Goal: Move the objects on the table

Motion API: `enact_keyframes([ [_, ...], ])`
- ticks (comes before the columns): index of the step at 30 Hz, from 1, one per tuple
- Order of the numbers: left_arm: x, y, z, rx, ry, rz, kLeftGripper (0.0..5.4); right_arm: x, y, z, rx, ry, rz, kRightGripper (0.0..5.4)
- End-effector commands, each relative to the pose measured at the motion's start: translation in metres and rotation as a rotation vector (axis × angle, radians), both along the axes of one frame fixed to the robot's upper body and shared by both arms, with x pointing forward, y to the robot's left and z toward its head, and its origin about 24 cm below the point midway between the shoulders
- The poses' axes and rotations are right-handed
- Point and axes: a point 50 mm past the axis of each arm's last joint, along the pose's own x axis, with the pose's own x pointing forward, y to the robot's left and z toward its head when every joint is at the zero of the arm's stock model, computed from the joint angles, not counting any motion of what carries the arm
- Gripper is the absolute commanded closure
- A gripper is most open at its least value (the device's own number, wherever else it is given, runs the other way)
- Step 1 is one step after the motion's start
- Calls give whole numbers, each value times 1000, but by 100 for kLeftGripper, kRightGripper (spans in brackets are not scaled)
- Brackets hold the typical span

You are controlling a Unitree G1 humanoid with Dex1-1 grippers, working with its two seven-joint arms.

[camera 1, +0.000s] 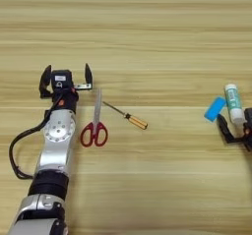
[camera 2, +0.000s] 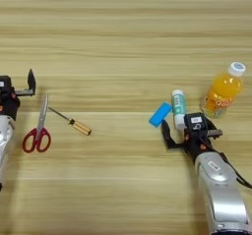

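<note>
Red-handled scissors point(camera 1: 95, 124) lie just right of my left gripper point(camera 1: 67, 69), which stands open above the table point(camera 1: 147, 32) with nothing between its fingers. A thin screwdriver point(camera 1: 127, 116) with an amber handle lies right of the scissors. On the right side, a blue eraser block point(camera 2: 160, 114) rests beside a white-green glue stick point(camera 2: 177, 106). My right gripper point(camera 2: 189, 128) is open right in front of the glue stick's near end, one finger point(camera 2: 165, 132) reaching left of it, near the eraser. An orange-juice bottle point(camera 2: 224, 91) stands upright further right.
Both silver-black arms reach in from the near edge, the left arm point(camera 1: 54, 150) with a black cable looping at its side. Bare wood stretches across the far half and the middle between the two groups of things.
</note>
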Motion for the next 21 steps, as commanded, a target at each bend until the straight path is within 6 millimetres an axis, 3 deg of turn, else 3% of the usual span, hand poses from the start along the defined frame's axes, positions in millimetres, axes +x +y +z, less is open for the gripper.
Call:
enact_keyframes([
  [1, 2, 1, 0, 10, 14, -3, 0, 2, 1, -6, 2, 26, 6, 1],
  [10, 2, 1, 0, 10, 13, -3, 0, 4, 0, -9, 11, 31, -1, 1],
  [21, 2, 1, 1, 10, 12, -3, 0, 5, 3, -13, 18, 47, 12, 131],
])
